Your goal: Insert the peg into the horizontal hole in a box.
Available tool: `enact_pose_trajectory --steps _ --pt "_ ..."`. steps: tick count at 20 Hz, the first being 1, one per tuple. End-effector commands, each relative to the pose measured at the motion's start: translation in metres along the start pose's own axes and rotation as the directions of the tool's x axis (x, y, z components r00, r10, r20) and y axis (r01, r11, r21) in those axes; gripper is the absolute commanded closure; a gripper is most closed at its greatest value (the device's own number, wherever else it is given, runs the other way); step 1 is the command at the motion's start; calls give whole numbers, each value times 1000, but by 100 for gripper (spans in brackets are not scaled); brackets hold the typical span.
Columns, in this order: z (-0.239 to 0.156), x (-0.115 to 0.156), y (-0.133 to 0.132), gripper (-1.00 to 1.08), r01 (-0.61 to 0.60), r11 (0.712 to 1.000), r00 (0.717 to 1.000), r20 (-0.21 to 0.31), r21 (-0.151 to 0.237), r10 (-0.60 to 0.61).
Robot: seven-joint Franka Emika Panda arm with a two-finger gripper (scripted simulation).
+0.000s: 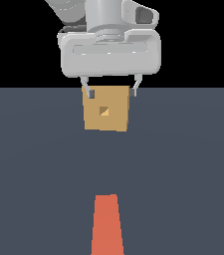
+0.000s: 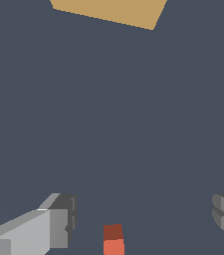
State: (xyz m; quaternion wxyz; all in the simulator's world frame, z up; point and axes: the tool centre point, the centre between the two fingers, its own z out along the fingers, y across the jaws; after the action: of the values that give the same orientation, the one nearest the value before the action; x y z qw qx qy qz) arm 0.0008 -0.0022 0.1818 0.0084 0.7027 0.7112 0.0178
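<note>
At the top centre of the exterior view the grey-white tool (image 1: 111, 87) is hanging with its two fingers (image 1: 88, 89) pointing down and spread wide apart — nothing is sitting between them, and the tool is gripping nothing. Just below and behind the fingertips in that picture, the tan box (image 1: 106, 108) is standing on the dark slate counter (image 1: 34, 164), its face turned toward the camera and slightly tilted, with the small square hole (image 1: 104, 111) showing at the centre of that face. At the bottom centre of the exterior view the orange-red peg (image 1: 106, 226) is lying on the counter, well apart from the box, its length running toward the box and its near end cut off by the frame edge. In the wrist view the two fingers (image 2: 58, 224) are showing far apart, with a short end of the peg (image 2: 113, 240) appearing between them — touching neither — while a slice of the box (image 2: 111, 11) is showing across the counter (image 2: 108, 124).
</note>
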Motion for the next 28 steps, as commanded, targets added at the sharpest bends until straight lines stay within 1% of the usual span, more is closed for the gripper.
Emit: enact_pose_trajectory --steps 1,4,7,20,24,28 --pt "6 -15 -1 -92 1 1000 1000 1 2 -1" --pt "15 -38 -3 -92 5 1000 1000 2 5 -5" --pt "26 -68 -5 -92 10 1000 1000 3 9 -10" --pt "84 -217 -11 -92 35 999 999 9 29 -36" --pt "96 -250 -11 -92 41 999 999 10 33 -41" --pt "105 -272 -10 -92 45 998 999 11 36 -45"
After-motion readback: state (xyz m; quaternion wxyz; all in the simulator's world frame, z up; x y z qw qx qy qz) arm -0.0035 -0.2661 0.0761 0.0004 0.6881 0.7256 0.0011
